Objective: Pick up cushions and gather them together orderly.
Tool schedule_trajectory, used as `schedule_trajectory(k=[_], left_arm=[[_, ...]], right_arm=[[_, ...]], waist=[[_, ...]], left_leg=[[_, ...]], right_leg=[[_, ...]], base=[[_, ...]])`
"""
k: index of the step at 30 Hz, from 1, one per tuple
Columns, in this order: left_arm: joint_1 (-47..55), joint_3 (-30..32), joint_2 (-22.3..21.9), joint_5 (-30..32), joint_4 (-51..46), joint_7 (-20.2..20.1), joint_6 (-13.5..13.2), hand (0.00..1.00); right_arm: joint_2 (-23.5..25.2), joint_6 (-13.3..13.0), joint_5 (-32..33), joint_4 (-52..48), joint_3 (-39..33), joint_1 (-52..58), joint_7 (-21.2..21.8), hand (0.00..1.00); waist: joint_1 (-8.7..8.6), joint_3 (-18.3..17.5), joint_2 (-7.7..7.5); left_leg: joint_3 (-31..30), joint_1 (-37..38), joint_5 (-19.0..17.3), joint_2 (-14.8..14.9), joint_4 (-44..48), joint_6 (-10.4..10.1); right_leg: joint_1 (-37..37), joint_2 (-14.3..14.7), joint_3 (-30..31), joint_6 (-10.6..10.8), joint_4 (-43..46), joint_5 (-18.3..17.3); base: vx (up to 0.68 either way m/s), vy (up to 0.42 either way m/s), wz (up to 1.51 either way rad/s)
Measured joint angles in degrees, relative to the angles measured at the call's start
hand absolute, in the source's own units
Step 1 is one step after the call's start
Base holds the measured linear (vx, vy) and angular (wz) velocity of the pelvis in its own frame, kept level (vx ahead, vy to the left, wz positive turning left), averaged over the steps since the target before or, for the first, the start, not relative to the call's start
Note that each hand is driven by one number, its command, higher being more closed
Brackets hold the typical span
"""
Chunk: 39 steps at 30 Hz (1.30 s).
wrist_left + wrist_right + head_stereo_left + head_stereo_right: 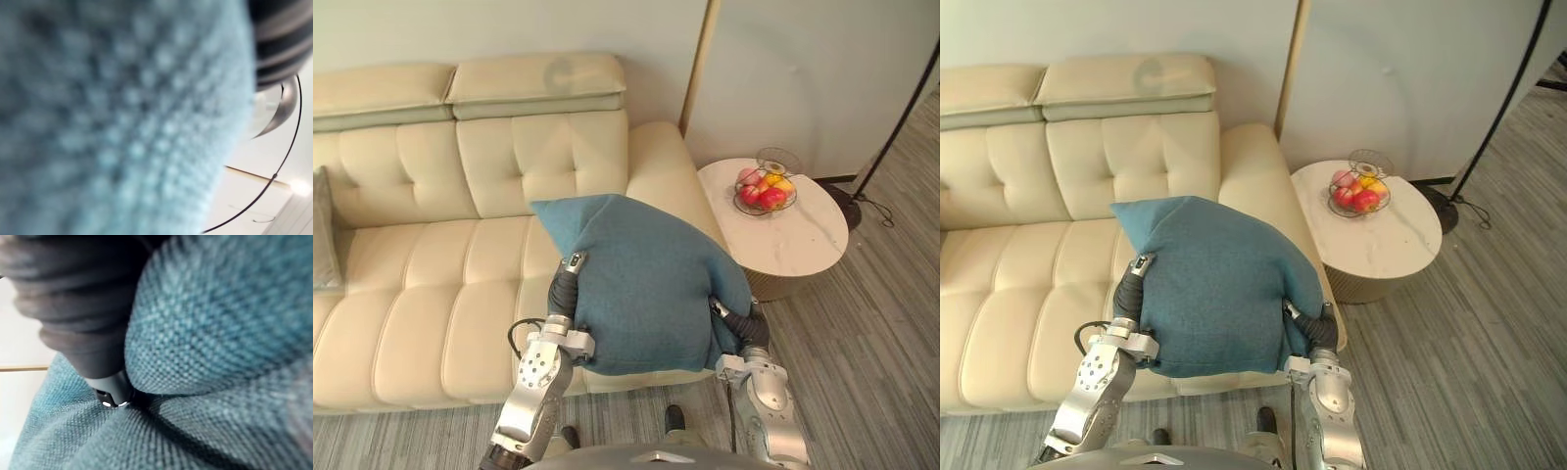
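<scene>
A large blue woven cushion (pixel 646 284) hangs in front of me over the right end of the cream sofa (pixel 431 284), held between both hands. My left hand (pixel 570 272) presses against its left side and my right hand (pixel 740 321) against its lower right side; both sink into the cloth. The left wrist view is close against the blue cushion (pixel 122 122). In the right wrist view the right hand (pixel 83 308) is buried in a fold of the blue cushion (pixel 220 308). A grey cushion (pixel 323 235) leans on the sofa back at the far left.
A round marble side table (pixel 803 245) stands right of the sofa's arm, with a wire bowl of fruit (pixel 765 190) on it. A thin pole (pixel 697 69) runs up the wall behind. A black lamp stand (pixel 891 127) rises at the right over grey plank floor.
</scene>
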Motion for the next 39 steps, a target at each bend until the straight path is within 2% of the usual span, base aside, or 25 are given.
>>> schedule_trajectory(k=[2, 3, 4, 5, 7, 8, 10, 12, 13, 15, 16, 18, 21, 22, 24, 25, 27, 29, 30, 31, 32, 33, 35, 38, 39], left_arm=[[-0.1, 0.0, 0.5, 0.0, 0.0, 0.0, 0.0, 1.00], [-0.1, 0.0, 0.7, 0.0, 0.0, 0.0, 0.0, 1.00], [-0.1, 0.0, 0.9, 0.0, 0.0, 0.0, 0.0, 1.00], [-0.1, 0.4, 1.2, 0.0, 0.0, 0.0, 0.0, 1.00], [-0.1, 2.3, 1.5, 0.0, 0.7, 0.1, 0.0, 1.00], [-0.1, 2.9, 1.6, 0.1, 1.4, 0.4, 0.0, 1.00], [0.0, 3.6, 2.0, 0.1, 2.3, 0.5, 0.1, 1.00], [0.0, 3.8, 2.3, 0.0, 2.2, 0.4, 0.1, 1.00], [0.0, 3.8, 2.1, 0.0, 2.3, 0.4, 0.1, 1.00], [-0.1, 3.1, 1.6, 0.0, 2.5, 0.2, 0.2, 1.00], [-0.2, 3.1, 1.3, 0.0, 2.4, 0.2, 0.2, 1.00], [-0.1, 3.2, 1.0, 0.0, 2.4, 0.2, 0.2, 1.00], [0.7, 3.5, 0.7, -0.1, 0.4, -0.1, 0.1, 1.00], [1.8, 4.2, 0.2, -0.2, -2.2, -0.8, 0.1, 1.00], [3.6, 4.2, -0.1, -0.2, -5.4, -1.6, -0.8, 1.00], [3.8, 4.3, -0.4, -0.2, -5.3, -1.9, -1.3, 1.00], [3.8, 4.5, -0.7, -0.2, -4.8, -2.1, -1.4, 1.00], [3.9, 4.7, -1.3, -0.3, -3.9, -2.3, -1.4, 1.00], [4.0, 4.8, -1.9, -0.3, -2.6, -2.2, -1.4, 1.00], [4.1, 4.7, -2.4, -0.3, -2.1, -2.2, -1.3, 1.00], [4.0, 4.5, -2.9, -0.3, -0.6, -2.1, -1.1, 1.00], [4.0, 4.5, -2.1, -0.4, 1.0, -1.5, -0.7, 1.00], [4.0, 4.4, -1.3, -0.5, 2.7, -0.9, -0.3, 1.00], [3.9, 3.5, -1.1, -0.5, 3.4, -0.7, -0.1, 1.00], [3.3, 2.2, -0.7, -0.5, 3.4, -0.7, -0.1, 1.00]], right_arm=[[0.0, 0.0, 0.0, 0.0, 0.2, 0.0, -0.1, 1.00], [0.0, 0.0, 0.0, 0.0, 0.3, 0.0, -0.1, 1.00], [0.1, 0.0, -0.1, 0.1, 0.3, -0.2, -0.1, 1.00], [0.0, 0.0, -0.5, 1.0, 0.6, -1.0, -0.1, 1.00], [0.2, 0.1, -0.7, 5.5, 2.1, -4.0, 0.3, 1.00], [0.3, 0.1, -0.8, 6.8, 2.7, -4.5, 0.3, 1.00], [0.6, 0.3, -0.8, 7.0, 2.9, -4.3, 0.5, 1.00], [1.0, 0.2, -0.6, 6.9, 2.8, -4.3, 0.9, 1.00], [0.8, 0.2, -0.5, 6.8, 2.8, -4.4, 1.0, 1.00], [-0.7, 0.2, 0.0, 6.6, 2.8, -4.4, 1.0, 1.00], [-0.6, 0.2, 0.1, 5.9, 2.8, -4.1, 1.0, 1.00], [-0.6, 0.2, 0.1, 3.4, 2.8, -2.5, 0.9, 1.00], [-0.7, 0.3, 0.1, -1.3, 3.0, -0.3, 0.8, 1.00], [-0.8, 0.3, 0.1, -4.2, 3.0, 0.4, 0.7, 1.00], [-0.6, 0.2, 0.1, -7.3, 3.1, 0.6, 0.7, 1.00], [-0.6, -0.3, 0.1, -7.3, 3.0, 0.5, 0.7, 1.00], [-0.7, -0.6, 0.1, -6.7, 3.0, -0.1, 0.7, 1.00], [-1.0, -0.6, 0.1, -5.7, 2.9, -0.7, 0.7, 1.00], [-1.9, -0.7, 0.1, -3.2, 2.9, -2.0, 0.7, 1.00], [-2.5, -0.7, 0.1, -2.3, 3.0, -2.3, 0.7, 1.00], [-3.3, -0.6, 0.1, 0.0, 2.9, -2.9, 0.7, 1.00], [-2.1, -0.4, 0.0, 2.4, 2.9, -2.7, 0.8, 1.00], [-0.5, -0.3, -0.1, 2.4, 2.6, -0.6, 0.8, 1.00], [0.0, -0.3, -0.1, 2.4, 2.1, 1.1, 0.8, 1.00], [0.0, -0.3, -0.1, 2.4, 1.0, 1.1, 0.8, 1.00]], waist=[[0.73, -0.1, 0.42], [1.47, -0.2, 0.34], [1.67, -0.2, 0.30], [1.74, -0.1, 0.48], [1.80, 0.0, 0.43], [1.77, 0.2, 0.46], [1.22, 0.5, 0.82], [1.12, 0.7, 0.76], [0.94, 1.0, 1.07], [0.60, 1.4, 2.67], [1.52, 1.4, 2.54], [1.54, 1.4, 2.55], [2.82, 1.6, 2.34], [3.16, 1.9, 1.78], [4.09, 1.9, 1.73], [3.96, 1.6, 1.40], [3.77, 1.0, 0.75], [3.25, 0.9, 0.85], [2.98, 0.1, 2.07], [2.74, -0.6, 3.59], [2.14, -0.9, 4.48], [0.91, -0.3, 2.26], [0.24, 0.2, 0.53], [-0.71, 0.4, 0.90], [-0.69, 0.5, 1.17]], left_leg=[[1.0, -1.7, -3.4, -0.3, 4.4, 1.3], [1.9, -2.3, -4.4, -0.8, 5.7, 2.5], [3.0, -2.3, -5.0, -1.4, 5.9, 3.4], [4.8, -2.2, -5.5, -1.9, 5.6, 4.3], [8.2, -1.1, -5.6, -2.0, 5.3, 6.2], [9.0, -0.1, -5.9, -2.1, 5.2, 6.8], [8.9, 1.4, -6.1, -2.1, 4.2, 8.0], [8.9, 3.0, -4.9, -2.1, 1.0, 8.5], [8.6, 3.9, -4.4, -2.1, -0.4, 8.4], [6.2, 5.9, -3.3, -2.0, -2.5, 7.6], [5.2, 6.9, -2.4, -2.2, -2.8, 6.2], [4.4, 7.4, -1.7, -2.6, -1.2, 5.1], [6.6, 6.2, -1.6, -2.1, 6.4, 4.4], [9.1, 2.7, -1.0, -0.3, 15.0, 2.6], [14.5, -0.2, -4.8, 5.9, 23.5, 2.8], [16.5, -0.3, -6.2, 9.8, 23.5, 2.9], [17.5, 0.1, -6.5, 13.0, 17.8, 3.1], [16.6, 1.9, -5.6, 13.1, 8.8, 2.1], [14.7, 4.2, -0.8, 12.8, -2.9, 2.0], [13.5, 5.0, 4.0, 13.3, -6.6, 2.7], [12.3, 5.6, 6.8, 13.0, -8.9, -5.2], [12.4, 5.6, 6.4, 10.1, -8.8, -3.9], [11.9, 5.5, 5.4, 7.5, -7.2, -2.2], [9.9, 5.7, 4.6, 5.6, -6.6, -1.2], [8.7, 5.7, 4.5, 4.9, -6.9, -1.2]], right_leg=[[-1.6, -0.9, 0.8, 0.7, 3.4, -1.3], [-3.6, -1.8, 2.1, 0.0, 6.5, -2.8], [-5.2, -2.2, 3.1, -2.1, 8.6, -3.9], [-8.3, -2.9, 3.9, -7.3, 13.2, -4.5], [-13.2, -4.0, 0.9, -10.8, 20.4, -2.9], [-13.9, -3.9, -0.2, -10.4, 22.9, -3.7], [-13.6, -0.2, 0.0, -8.1, 26.1, -8.9], [-12.7, 7.3, 0.2, -6.2, 24.0, -12.7], [-11.7, 10.2, 0.7, -7.4, 21.9, -12.2], [-6.7, 12.1, -0.1, -9.3, 15.6, -8.7], [-5.3, 11.7, -0.4, -9.2, 14.9, -8.8], [-3.5, 10.8, -2.0, -9.3, 14.9, -9.5], [-0.6, 9.5, -2.7, -9.0, 14.9, -11.1], [0.7, 8.9, -2.7, -9.1, 14.0, -11.2], [1.6, 8.9, -2.2, -9.0, 12.7, -11.2], [2.3, 8.3, -2.1, -8.8, 11.7, -11.1], [1.8, 6.5, -0.2, -7.1, 10.2, -10.0], [0.9, 5.1, 1.4, -5.4, 9.2, -8.9], [-0.6, 4.7, 3.2, -3.2, 8.1, -7.5], [-1.0, 5.1, 3.4, -2.2, 7.2, -6.9], [-0.7, 4.9, 4.2, -0.5, 4.8, -5.5], [0.4, 2.5, 2.7, -0.3, 2.8, -3.9], [2.1, -0.5, -0.2, 0.2, 2.2, -3.5], [4.3, -2.4, -2.5, 0.7, 2.6, -3.9], [5.0, -3.0, -3.3, 2.0, 3.2, -4.8]], base=[[-0.06, 0.176, -0.12], [-0.05, 0.246, -0.30], [-0.02, 0.253, -0.43], [-0.01, 0.260, -0.53], [0.02, 0.206, -0.80], [0.06, 0.150, -0.69], [0.07, 0.090, -0.22], [0.10, 0.014, 0.02], [0.16, -0.003, 0.27], [0.22, 0.006, 0.33], [0.18, -0.006, 0.19], [0.16, -0.038, 0.36], [0.12, 0.000, 0.22], [0.05, 0.039, 0.00], [0.04, 0.063, -0.11], [0.02, 0.055, -0.08], [0.06, 0.183, -0.21], [0.06, 0.281, -0.41], [0.06, 0.327, -0.47], [0.11, 0.482, -0.55], [0.10, 0.370, -0.18], [0.09, 0.360, -0.04], [0.05, 0.218, 0.27], [0.01, 0.093, 0.50], [-0.05, 0.017, 0.46]])
